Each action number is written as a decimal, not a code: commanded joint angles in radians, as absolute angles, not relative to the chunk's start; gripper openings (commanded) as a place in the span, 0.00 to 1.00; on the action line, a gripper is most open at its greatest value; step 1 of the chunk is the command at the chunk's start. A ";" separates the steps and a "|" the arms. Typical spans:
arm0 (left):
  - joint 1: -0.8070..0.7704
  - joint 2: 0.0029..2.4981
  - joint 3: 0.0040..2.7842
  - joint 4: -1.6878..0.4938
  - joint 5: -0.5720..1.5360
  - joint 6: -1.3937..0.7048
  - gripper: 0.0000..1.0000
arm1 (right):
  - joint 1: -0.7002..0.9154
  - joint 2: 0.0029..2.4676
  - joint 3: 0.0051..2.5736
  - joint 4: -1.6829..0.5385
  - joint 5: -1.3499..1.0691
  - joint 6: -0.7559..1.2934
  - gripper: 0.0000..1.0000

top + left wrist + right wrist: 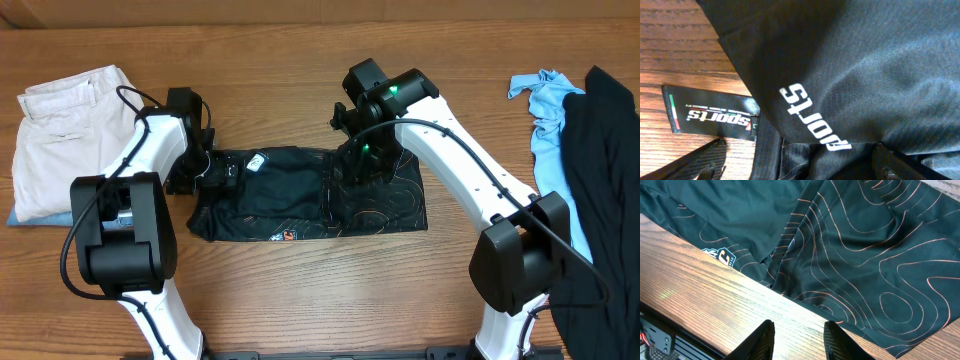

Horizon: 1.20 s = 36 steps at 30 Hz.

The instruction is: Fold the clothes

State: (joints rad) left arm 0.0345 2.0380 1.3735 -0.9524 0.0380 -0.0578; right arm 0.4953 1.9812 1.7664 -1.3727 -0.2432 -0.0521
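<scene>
The clothes are a black jersey (310,195) with thin orange contour lines, lying folded into a rectangle at mid-table. My left gripper (214,176) is at its left end. In the left wrist view the left gripper (797,162) stands wide open, with black fabric (850,65) printed with white letters bunched between the fingers but not pinched. My right gripper (360,160) is at the jersey's far edge near the middle. The right wrist view shows the right gripper (800,339) open, with bare wood between its fingertips and the jersey (865,255) just beyond.
Folded beige trousers (65,140) lie at the far left. A light blue shirt (545,115) and another black garment (600,190) lie at the right edge. A black sewn label (710,115) rests on the wood beside the left gripper's finger (702,160).
</scene>
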 commanded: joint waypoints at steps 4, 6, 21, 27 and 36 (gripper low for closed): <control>0.033 2.049 1.311 -0.932 0.136 -0.022 0.76 | 0.494 1.960 1.787 -1.373 -0.237 -0.047 0.35; 0.033 2.049 1.311 -0.932 0.145 -0.022 0.57 | 0.494 1.960 1.787 -1.373 -0.237 -0.047 0.35; 0.035 2.048 1.324 -0.909 0.201 0.011 0.13 | 0.494 1.960 1.787 -1.375 -0.236 -0.047 0.34; 0.052 2.045 1.394 -0.968 0.214 0.023 0.04 | 0.481 1.960 1.787 -1.351 -0.236 -0.016 0.29; 0.172 2.040 1.624 -1.147 0.216 0.053 0.04 | 0.353 1.960 1.787 -1.283 -0.236 0.053 0.29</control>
